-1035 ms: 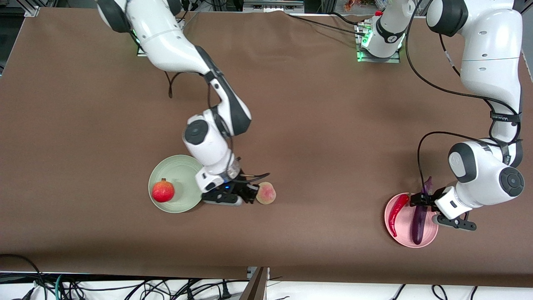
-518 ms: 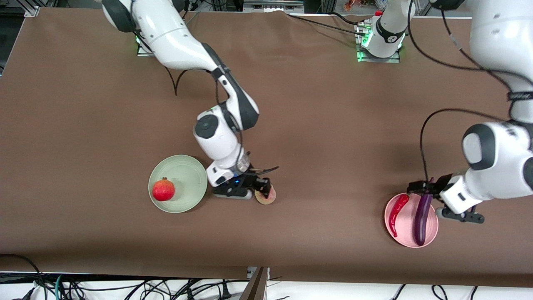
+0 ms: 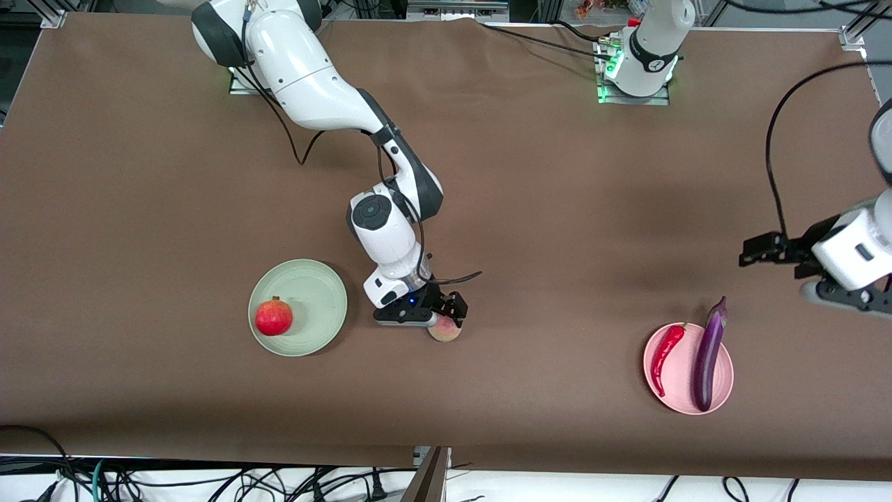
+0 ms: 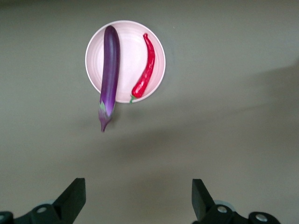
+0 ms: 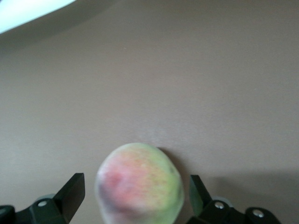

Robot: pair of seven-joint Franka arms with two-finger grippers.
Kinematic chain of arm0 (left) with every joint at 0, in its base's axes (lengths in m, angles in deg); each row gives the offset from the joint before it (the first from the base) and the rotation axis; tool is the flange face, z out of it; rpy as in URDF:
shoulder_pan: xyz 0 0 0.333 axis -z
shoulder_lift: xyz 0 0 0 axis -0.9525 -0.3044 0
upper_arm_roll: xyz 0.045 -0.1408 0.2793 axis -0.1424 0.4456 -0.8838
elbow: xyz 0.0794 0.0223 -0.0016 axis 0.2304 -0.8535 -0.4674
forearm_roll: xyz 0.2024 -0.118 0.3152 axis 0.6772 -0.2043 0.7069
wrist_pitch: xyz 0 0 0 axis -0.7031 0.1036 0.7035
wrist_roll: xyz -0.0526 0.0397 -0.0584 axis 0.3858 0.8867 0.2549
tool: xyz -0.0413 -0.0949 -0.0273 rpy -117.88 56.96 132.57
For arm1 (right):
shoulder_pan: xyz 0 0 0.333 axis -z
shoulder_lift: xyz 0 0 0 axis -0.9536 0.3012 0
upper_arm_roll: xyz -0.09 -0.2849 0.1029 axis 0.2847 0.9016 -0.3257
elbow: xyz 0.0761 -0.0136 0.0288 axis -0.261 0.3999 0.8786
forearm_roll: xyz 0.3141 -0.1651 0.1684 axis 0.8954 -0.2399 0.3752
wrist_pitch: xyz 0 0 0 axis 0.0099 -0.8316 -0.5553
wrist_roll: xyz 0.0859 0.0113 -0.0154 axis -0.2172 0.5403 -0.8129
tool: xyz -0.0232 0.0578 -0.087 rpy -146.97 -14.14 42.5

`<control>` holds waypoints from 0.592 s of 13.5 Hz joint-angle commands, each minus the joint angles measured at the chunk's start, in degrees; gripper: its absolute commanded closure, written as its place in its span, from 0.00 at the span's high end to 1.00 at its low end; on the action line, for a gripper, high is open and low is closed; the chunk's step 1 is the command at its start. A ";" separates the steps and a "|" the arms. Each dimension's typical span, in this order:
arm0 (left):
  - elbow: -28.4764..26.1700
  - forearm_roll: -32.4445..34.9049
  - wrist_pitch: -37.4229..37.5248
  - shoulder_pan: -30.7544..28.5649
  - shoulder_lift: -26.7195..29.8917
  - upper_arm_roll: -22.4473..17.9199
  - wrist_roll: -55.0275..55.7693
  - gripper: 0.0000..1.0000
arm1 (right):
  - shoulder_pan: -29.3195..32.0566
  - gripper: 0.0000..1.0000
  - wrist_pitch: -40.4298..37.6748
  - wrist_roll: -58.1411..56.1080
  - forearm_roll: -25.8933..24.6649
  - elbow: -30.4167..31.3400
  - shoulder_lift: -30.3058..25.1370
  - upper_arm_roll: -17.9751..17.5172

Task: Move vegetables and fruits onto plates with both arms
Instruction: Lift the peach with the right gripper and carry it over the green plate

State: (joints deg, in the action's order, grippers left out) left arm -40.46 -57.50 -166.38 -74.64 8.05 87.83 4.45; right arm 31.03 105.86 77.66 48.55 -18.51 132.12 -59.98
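Front view: right gripper (image 3: pixel 448 312), black two-finger, sits low over the round fuzzy pinkish yellow-green peach (image 3: pixel 444 329), which lies on the brown table cloth (image 3: pixel 529 209) beside the pale green round matte plate (image 3: pixel 298 307), toward the left arm's end of it. The round red pomegranate with small crown (image 3: pixel 273 317) is already on that plate. Left gripper (image 3: pixel 761 249) hangs in the air over bare cloth near the left arm's end of the table, holding nothing. Pink round plate (image 3: pixel 658 387) carries the long glossy purple eggplant (image 3: pixel 706 354) and the curved red chili pepper with green stem (image 3: pixel 667 348); the eggplant's stem end overhangs the rim.

Left wrist view: fingers (image 4: pixel 72 201) spread wide, empty; pink plate (image 4: pixel 159 56), eggplant (image 4: pixel 110 70) and chili (image 4: pixel 145 70) well below.

Right wrist view: fingers (image 5: pixel 70 196) spread, flanking the peach (image 5: pixel 140 184), not clamped on it; whether the pads touch the skin, cannot tell.

Handling, as a judgement: peach looks light, soft-skinned, bruisable, and round, so it may roll or squirt out. Grip across the widest middle, gently, fingers centred.
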 commanded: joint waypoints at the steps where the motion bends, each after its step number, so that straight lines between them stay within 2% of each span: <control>1: -2.25 1.32 5.13 -0.10 5.68 -0.32 1.52 1.00 | -0.30 0.99 1.24 0.52 -1.28 0.62 0.40 0.27; 2: -2.25 1.32 7.85 -0.01 6.82 -0.41 5.27 1.00 | -0.30 0.99 1.93 0.44 -1.28 1.32 0.31 0.27; 3: -2.25 1.32 10.23 0.16 8.05 -0.32 10.62 1.00 | -0.30 0.92 2.29 0.26 -1.28 1.42 0.22 0.27; 5: -2.51 1.41 13.14 1.04 9.64 -0.23 15.93 1.00 | 0.22 0.37 2.21 -0.09 -1.20 1.42 -0.48 0.35; 6: -3.13 1.41 13.85 1.13 10.34 -0.15 16.03 1.00 | 0.57 0.19 2.12 -0.44 -1.28 1.42 -0.66 0.35; 7: -4.87 1.41 13.77 1.22 12.00 -0.06 15.95 1.00 | 1.01 0.06 1.94 -0.79 -1.28 1.42 -0.92 0.35; 8: -6.11 1.41 13.34 1.22 12.98 0.03 15.68 1.00 | 1.54 0.04 0.90 -1.06 -1.55 1.42 -1.70 0.44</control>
State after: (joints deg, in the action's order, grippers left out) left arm -41.92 -57.50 -152.39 -73.93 17.42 87.77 19.20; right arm 31.30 107.86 77.47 48.21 -18.52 132.11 -59.52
